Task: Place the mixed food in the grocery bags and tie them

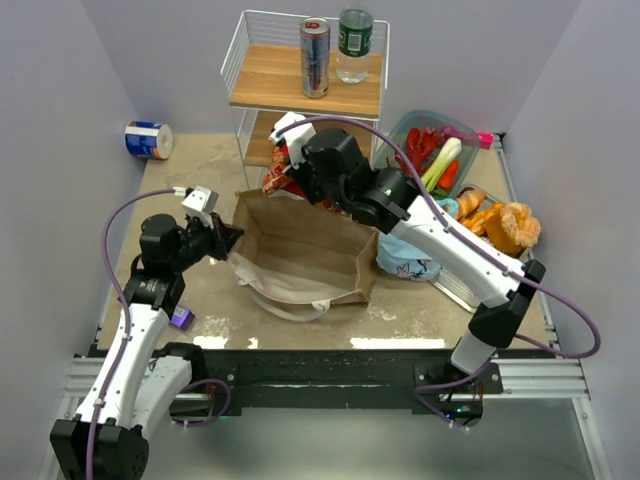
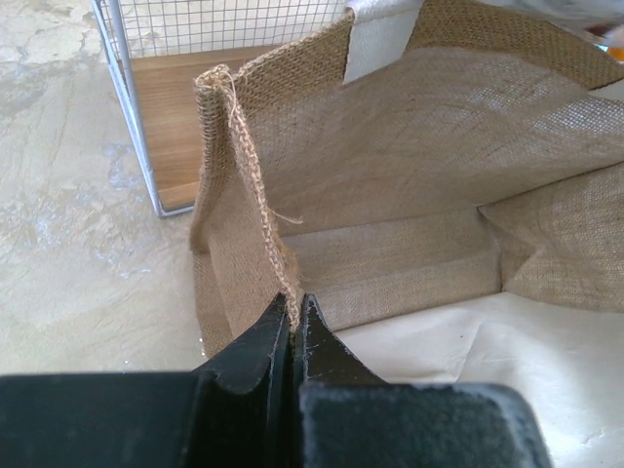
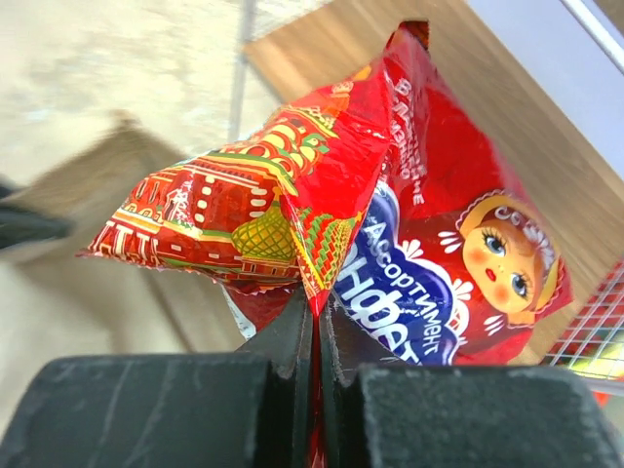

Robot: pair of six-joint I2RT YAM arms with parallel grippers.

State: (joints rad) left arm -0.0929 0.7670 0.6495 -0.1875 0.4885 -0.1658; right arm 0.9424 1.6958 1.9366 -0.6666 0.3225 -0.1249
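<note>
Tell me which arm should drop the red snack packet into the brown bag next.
Right. The right gripper is shut on the red snack packet beside the far rim of the brown woven bag; the left gripper is busy pinching its left corner seam, holding it open.

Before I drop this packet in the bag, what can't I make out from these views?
- Light-blue plastic bag: in the top view it is mostly under the right arm, so its contents are hidden.
- Snack packet: the top view shows only a red edge beside that arm.
- Brown bag: from above, that arm covers part of its far rim. The left wrist frame's edge cuts the bag off.
- Purple bar: too small, and partly behind the left arm.
</note>
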